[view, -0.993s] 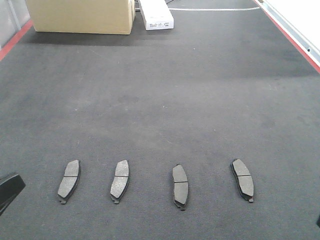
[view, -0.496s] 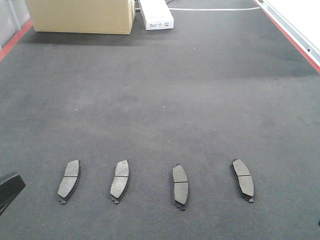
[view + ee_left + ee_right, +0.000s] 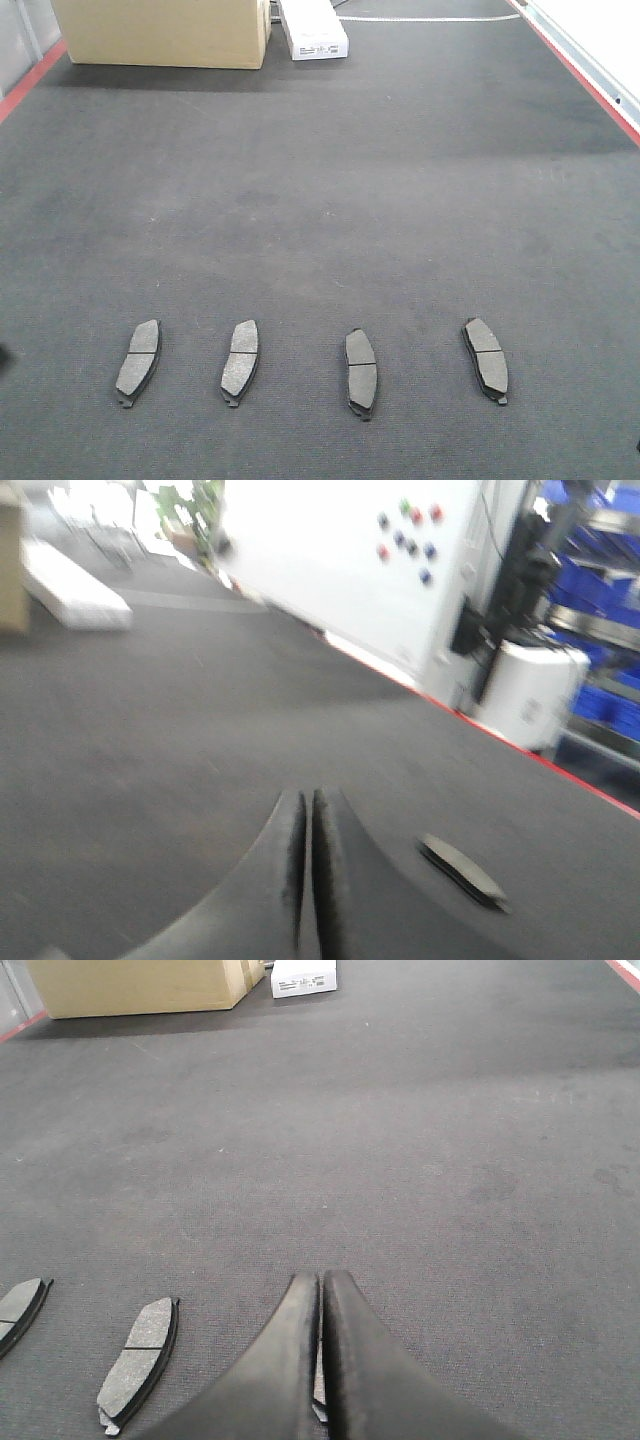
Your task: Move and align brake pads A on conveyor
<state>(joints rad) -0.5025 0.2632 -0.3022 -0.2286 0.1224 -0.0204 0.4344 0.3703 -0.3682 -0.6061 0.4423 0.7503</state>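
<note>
Fingers [image 3: 312, 830] of the left gripper [image 3: 308, 810] and right gripper [image 3: 321, 1295] are pressed closed, empty; the left has withdrawn from the front view's near-left edge, while four dark grey curved brake pads [image 3: 361, 372] lie unmoved on the charcoal conveyor belt [image 3: 330, 200].

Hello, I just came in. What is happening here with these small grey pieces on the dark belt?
Four small dark grey curved brake pads lie in a row across the rough charcoal conveyor belt, apart from each other. Nothing is held now. The left claw and the right claw are both shut and empty, high over the belt. A cardboard box and a white box stand at the far end.
</note>
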